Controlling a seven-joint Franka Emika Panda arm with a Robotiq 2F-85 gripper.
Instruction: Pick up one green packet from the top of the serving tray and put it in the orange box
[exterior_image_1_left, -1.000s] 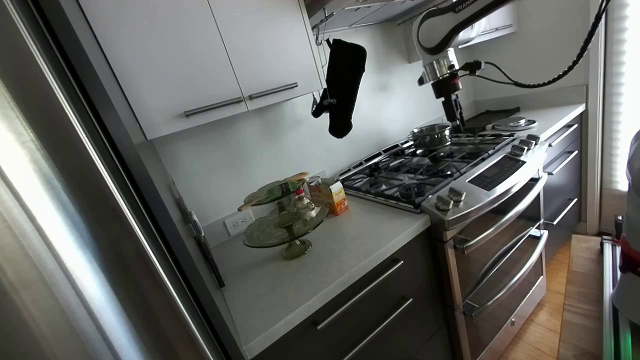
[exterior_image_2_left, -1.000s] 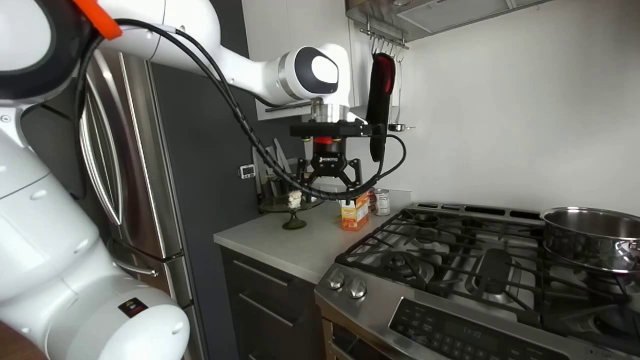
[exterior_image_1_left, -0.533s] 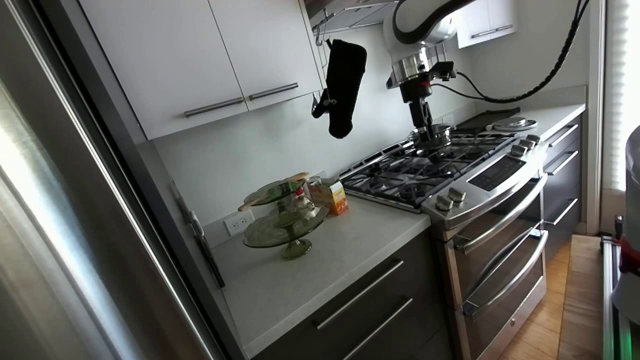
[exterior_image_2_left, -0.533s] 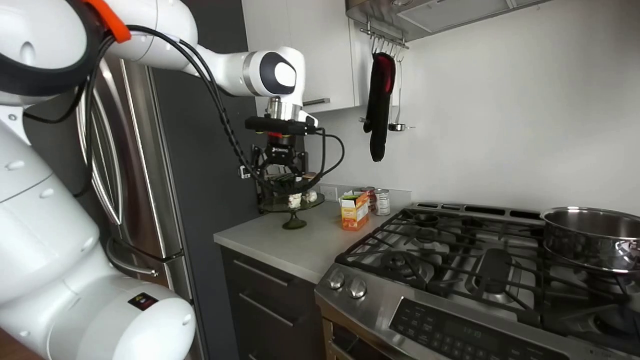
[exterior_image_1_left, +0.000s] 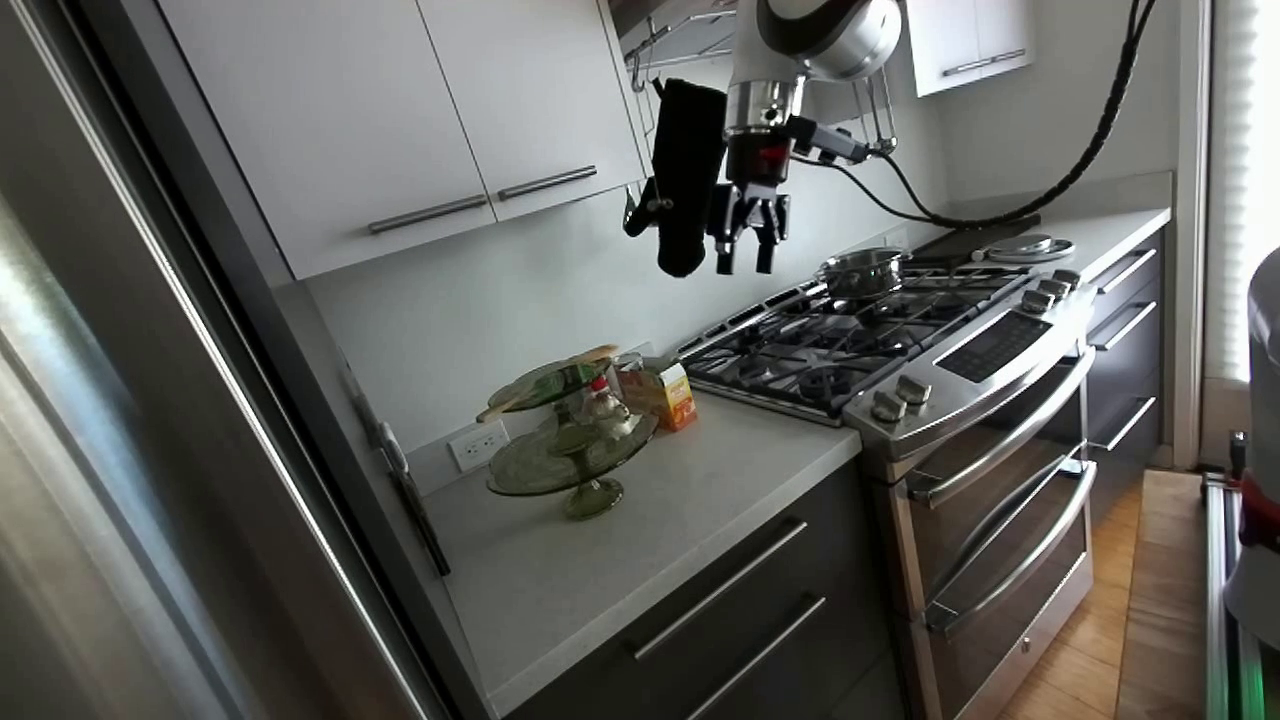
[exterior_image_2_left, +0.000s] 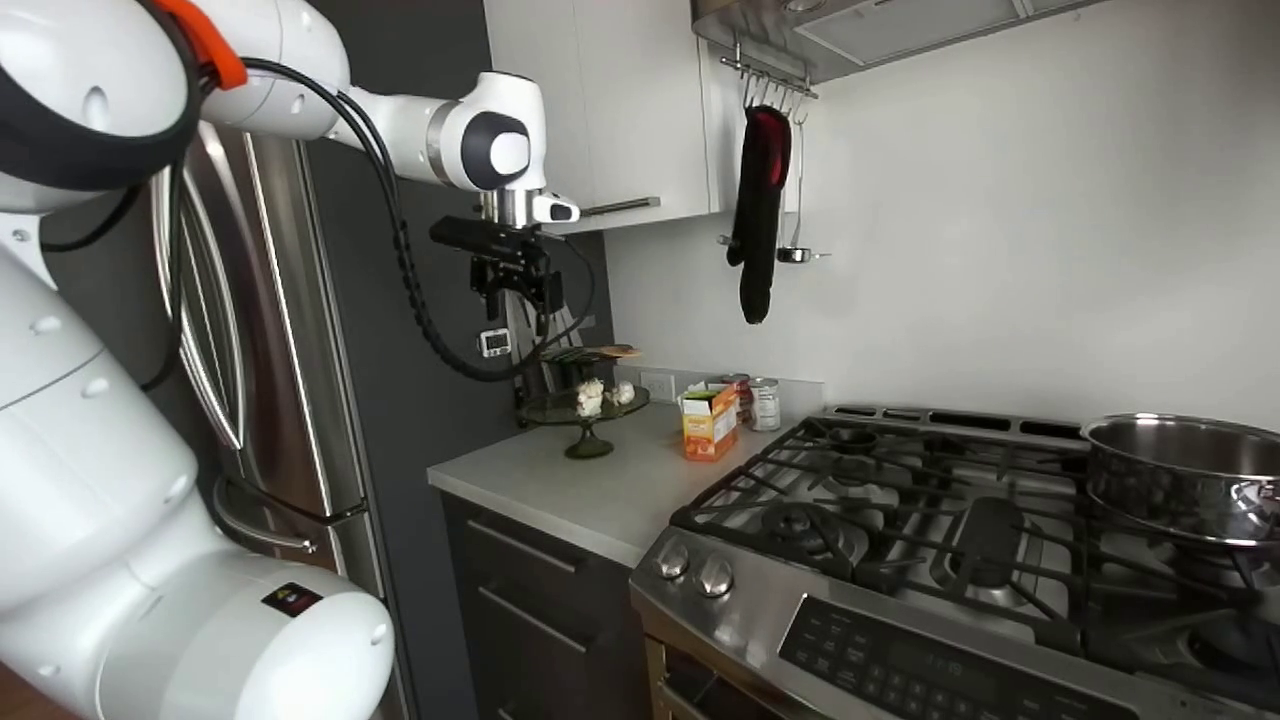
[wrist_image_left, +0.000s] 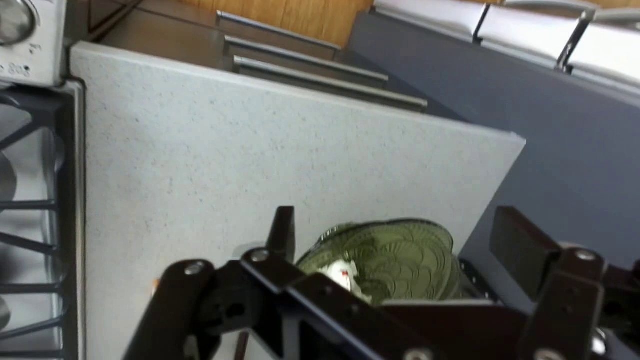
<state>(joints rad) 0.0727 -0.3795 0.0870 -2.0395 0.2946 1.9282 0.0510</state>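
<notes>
The serving tray (exterior_image_1_left: 530, 465), a two-tier olive-green glass stand, is on the counter; it also shows in an exterior view (exterior_image_2_left: 545, 410) and the wrist view (wrist_image_left: 410, 255). Green packets (exterior_image_1_left: 572, 378) appear to lie on its upper plate; their number cannot be told. In the wrist view my gripper's body hides part of the stand. The orange box (exterior_image_2_left: 708, 430) stands open-topped beside the stand, also visible in an exterior view (exterior_image_1_left: 678, 402). My gripper (exterior_image_1_left: 745, 265) is open and empty, in the air above counter height; it also shows in an exterior view (exterior_image_2_left: 518, 322) and the wrist view (wrist_image_left: 397, 225).
Wooden utensils (exterior_image_2_left: 612, 351) lie on the upper plate. Garlic (exterior_image_2_left: 590, 397) is on the lower plate. Cans (exterior_image_2_left: 765, 405) stand behind the box. A black oven mitt (exterior_image_1_left: 688, 170) hangs by the wall. A pot (exterior_image_2_left: 1185, 475) sits on the stove.
The arm has moved across, away from the pot side and toward the stand. My gripper has turned about its vertical axis and risen a little in the last half second.
</notes>
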